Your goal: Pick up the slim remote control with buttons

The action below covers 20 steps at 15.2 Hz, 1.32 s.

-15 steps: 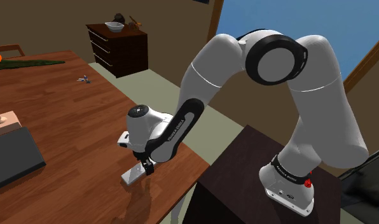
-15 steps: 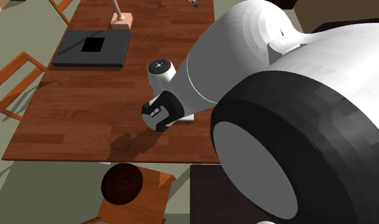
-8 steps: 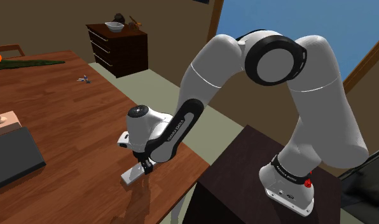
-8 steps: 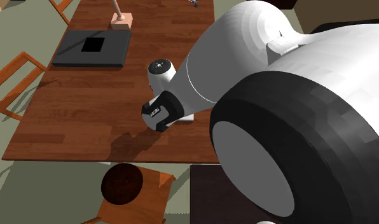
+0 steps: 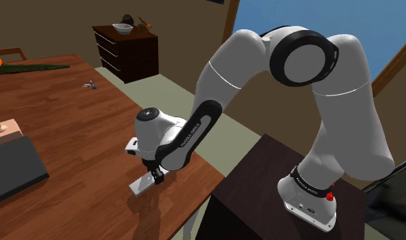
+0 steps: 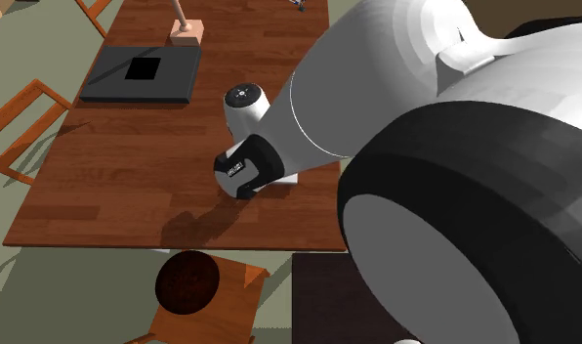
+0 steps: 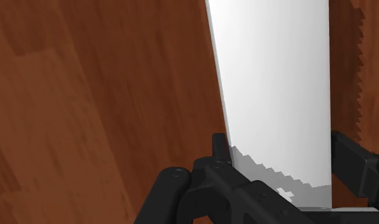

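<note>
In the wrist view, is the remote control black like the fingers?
No, the remote control is drawn plain white, clasped between the two black fingers.

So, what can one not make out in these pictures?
Remote control: in the wrist view its face is plain white, no buttons can be told, and the edge cuts off its far end.
Second exterior view: the arm hides most of the remote.
Shoulder view: the small object far on the table is too small to name; the edge cuts the lamp.
</note>
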Each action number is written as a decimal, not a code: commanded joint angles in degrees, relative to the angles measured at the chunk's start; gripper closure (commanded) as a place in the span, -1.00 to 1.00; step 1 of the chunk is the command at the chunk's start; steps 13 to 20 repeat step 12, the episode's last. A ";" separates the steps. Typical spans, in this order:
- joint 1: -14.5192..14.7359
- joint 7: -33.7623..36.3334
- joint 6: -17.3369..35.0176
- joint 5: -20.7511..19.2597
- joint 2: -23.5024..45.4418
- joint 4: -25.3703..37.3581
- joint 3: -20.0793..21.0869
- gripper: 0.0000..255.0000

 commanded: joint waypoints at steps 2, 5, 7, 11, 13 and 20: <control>-0.47 -0.38 -1.41 0.38 -1.97 -0.57 0.46 1.00; -0.84 -0.66 -2.82 0.81 -4.05 -1.25 0.94 1.00; -1.09 -0.85 -3.80 1.11 -5.42 -1.64 1.26 1.00; -1.46 -1.17 -5.39 1.62 -7.53 -2.16 1.76 1.00; -1.46 -1.17 -5.39 1.62 -7.53 -2.15 1.76 1.00; -1.46 -1.17 -5.39 1.62 -7.53 -2.15 1.76 1.00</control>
